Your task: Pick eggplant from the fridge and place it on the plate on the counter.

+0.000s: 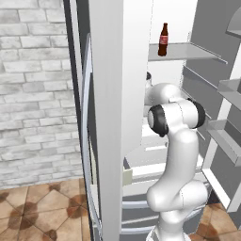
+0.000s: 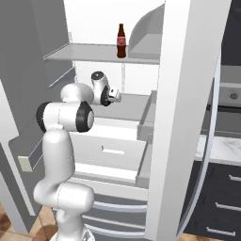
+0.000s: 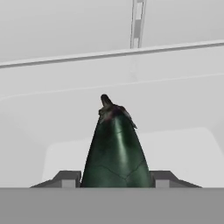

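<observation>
Hand view shows the end effector (image 3: pixel 114 177) pinching the dark green eggplant (image 3: pixel 114 148) between its fingertips (image 3: pixel 68 178), inside the fridge (image 3: pixel 65 65).

Inside the fridge (image 2: pixel 179 117), a bottle (image 2: pixel 121 41) is standing on the upper shelf (image 2: pixel 89 52), while the eggplant (image 3: pixel 114 148) is sitting between the pincer (image 3: pixel 114 178) fingertips below.

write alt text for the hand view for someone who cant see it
A dark green eggplant stands between the two dark fingertips of the gripper, which is shut on it, its stem end pointing away from the camera. Behind it are the pale shelf and back wall of the fridge.
</observation>
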You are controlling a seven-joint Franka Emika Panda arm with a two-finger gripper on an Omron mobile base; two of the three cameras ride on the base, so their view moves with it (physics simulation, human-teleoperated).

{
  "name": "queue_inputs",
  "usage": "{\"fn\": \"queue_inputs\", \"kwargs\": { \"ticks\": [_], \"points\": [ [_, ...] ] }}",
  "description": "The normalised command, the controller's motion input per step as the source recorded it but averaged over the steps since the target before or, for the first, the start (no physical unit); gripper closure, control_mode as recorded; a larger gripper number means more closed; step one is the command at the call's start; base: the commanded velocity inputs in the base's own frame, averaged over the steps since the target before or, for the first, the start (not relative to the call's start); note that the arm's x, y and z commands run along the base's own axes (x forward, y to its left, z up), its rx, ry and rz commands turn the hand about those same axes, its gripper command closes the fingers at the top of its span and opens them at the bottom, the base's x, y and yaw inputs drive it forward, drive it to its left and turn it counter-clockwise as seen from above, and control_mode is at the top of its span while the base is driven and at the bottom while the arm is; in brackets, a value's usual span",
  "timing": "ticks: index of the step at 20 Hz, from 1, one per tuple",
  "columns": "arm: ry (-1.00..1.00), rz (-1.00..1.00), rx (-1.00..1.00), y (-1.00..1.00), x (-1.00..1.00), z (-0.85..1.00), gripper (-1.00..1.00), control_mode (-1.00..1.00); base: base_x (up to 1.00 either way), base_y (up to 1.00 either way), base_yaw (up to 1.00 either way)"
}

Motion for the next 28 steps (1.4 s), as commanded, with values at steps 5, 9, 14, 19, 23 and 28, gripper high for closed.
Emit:
{"fn": "queue_inputs", "kwargs": {
  "ticks": [5, 9, 14, 19, 23, 28],
  "points": [
    [-0.09, 0.00, 0.00, -0.18, -0.71, 0.05, 1.00, -1.00, 0.00, 0.00, 0.00],
    [-0.03, 0.00, 0.00, -0.27, -0.91, 0.36, 1.00, -1.00, 0.00, 0.00, 0.00],
    [0.00, -0.04, 0.00, -0.20, -0.98, 0.37, 1.00, -1.00, 0.00, 0.00, 0.00],
    [0.06, -0.09, 0.00, 0.00, -0.86, 0.49, 1.00, -1.00, 0.00, 0.00, 0.00],
    [0.25, -0.07, 0.10, -0.07, -0.29, 0.78, 1.00, -1.00, 0.00, 0.00, 0.00],
    [0.27, 0.00, 0.12, -0.11, -0.41, 0.36, 1.00, -1.00, 0.00, 0.00, 0.00]
  ]
}}
